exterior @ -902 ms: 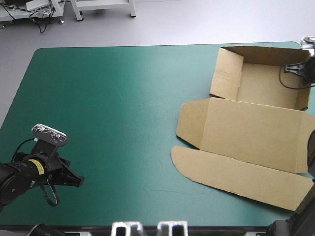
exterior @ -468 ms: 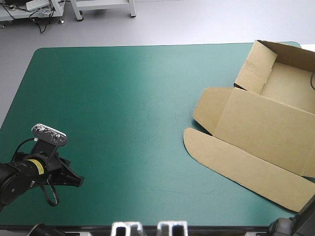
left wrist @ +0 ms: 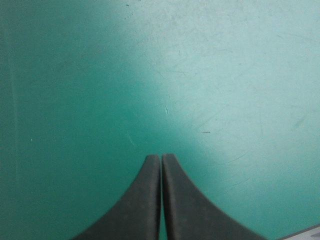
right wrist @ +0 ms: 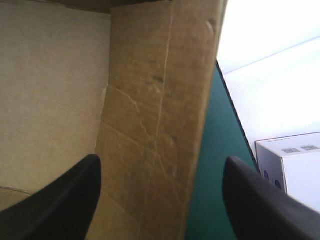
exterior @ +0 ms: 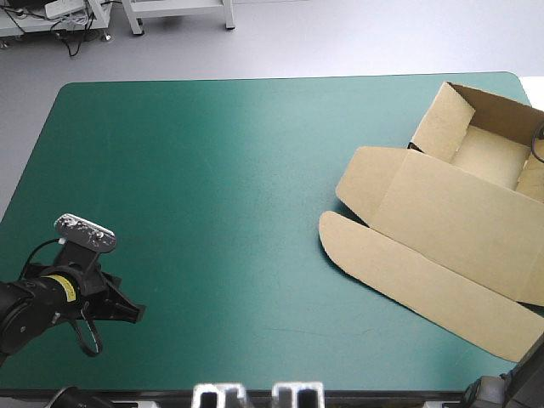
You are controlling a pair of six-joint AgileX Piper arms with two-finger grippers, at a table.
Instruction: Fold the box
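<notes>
The brown box (exterior: 450, 221) lies at the table's right side, turned at an angle. Its tray (exterior: 489, 157) has raised walls at the far right corner, and the lid with its long curved flap (exterior: 408, 285) lies flat toward the front. My right gripper (right wrist: 161, 162) is open, with one fingertip on each side of the tray's upright side wall (right wrist: 160, 100) and neither touching it. The tray's floor (right wrist: 50, 90) shows beside that wall. The right gripper is outside the high view. My left gripper (exterior: 136, 313) rests shut over bare teal-green cover (left wrist: 200, 75) at the front left.
The table's right edge (right wrist: 235, 125) runs close beside the tray's wall, with a white carton (right wrist: 290, 160) on the floor beyond it. Part of the lid reaches past the high view's right border. The teal-green cover (exterior: 212, 187) stretches left of the box.
The box slid toward the table's right edge and turned, then settled. My right gripper opened and let go of the tray's wall. The left arm stayed still.
</notes>
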